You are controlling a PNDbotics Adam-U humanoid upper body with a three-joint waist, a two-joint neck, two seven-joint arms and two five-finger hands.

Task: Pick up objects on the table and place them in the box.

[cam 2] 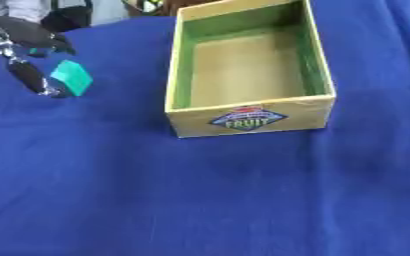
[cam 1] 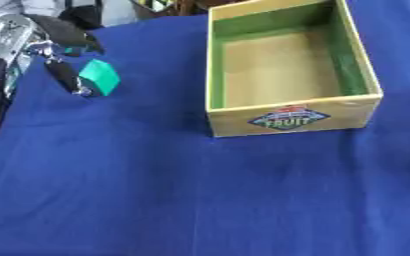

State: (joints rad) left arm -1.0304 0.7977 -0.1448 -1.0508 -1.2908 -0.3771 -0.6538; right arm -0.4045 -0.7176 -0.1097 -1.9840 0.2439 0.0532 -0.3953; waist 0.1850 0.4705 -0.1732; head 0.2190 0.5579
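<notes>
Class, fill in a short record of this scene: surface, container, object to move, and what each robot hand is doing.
surface: blue cloth
container: open cardboard fruit box, green inner walls, nothing visible inside
object: green block, left of the box, outside it
left hand: left hand at the block, a finger touching it; grip unclear
right hand: not in view

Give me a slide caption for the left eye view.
Left robot hand touches a green block beside the empty box on blue cloth.

Bright, even light; soft overall blur; faint shadow inside the box (cam 1: 287, 65)
</notes>
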